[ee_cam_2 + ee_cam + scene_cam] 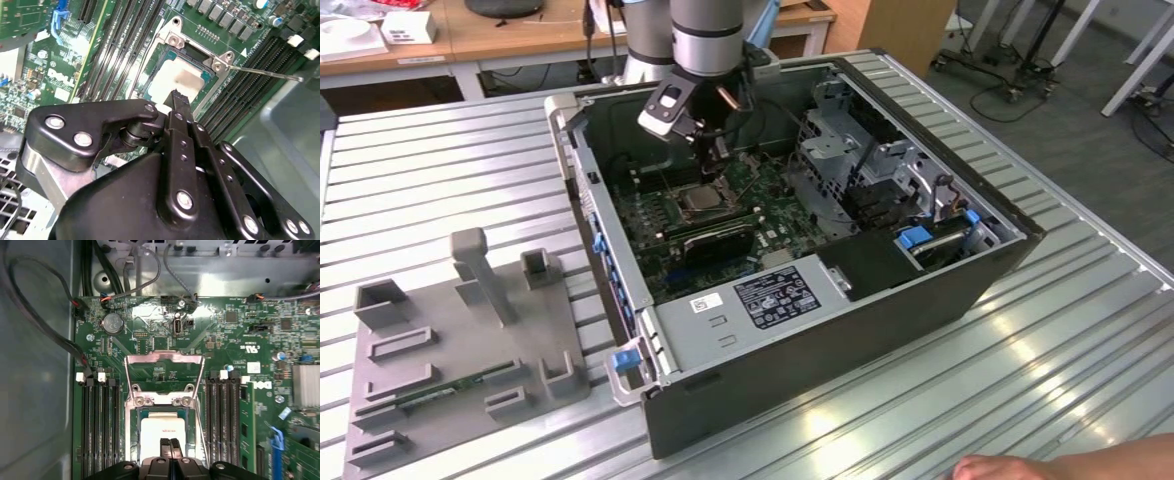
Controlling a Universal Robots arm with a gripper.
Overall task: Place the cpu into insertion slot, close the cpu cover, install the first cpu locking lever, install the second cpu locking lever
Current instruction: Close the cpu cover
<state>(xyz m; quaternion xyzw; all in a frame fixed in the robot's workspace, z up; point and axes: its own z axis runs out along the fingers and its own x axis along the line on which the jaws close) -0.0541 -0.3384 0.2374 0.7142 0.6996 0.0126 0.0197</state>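
One gripper (708, 170): hangs inside the open case (947, 290), right over the slot; in both wrist views its two fingers (164, 444) lie pressed together with nothing between them, tips just above or on the cpu top, which I cannot tell
cpu (154, 429): lies flat in the slot (133, 435), silvery top up, square with the rim and free of any grip
place: the slot sits mid-board (230, 340), between two banks of memory slots (100, 430); the case rests on the slatted table (440, 170)
cover (165, 358): stands open on its hinge at the slot's edge, tipped away from the cpu toward the board edge nearest the case wall; green board shows through its cut-out
lever (265, 73): in the second wrist view a thin rod juts from a slot corner across the memory slots; I take it to be unlatched
step: placing the cpu looks done; closing the cover is the step in hand, and nothing of it shows yet
need: by my judgement the closed tips must clear the cpu, reach the cover's free edge and tip it over the hinge until it lies flat on the chip, keeping off the lever and not dragging across the cpu top
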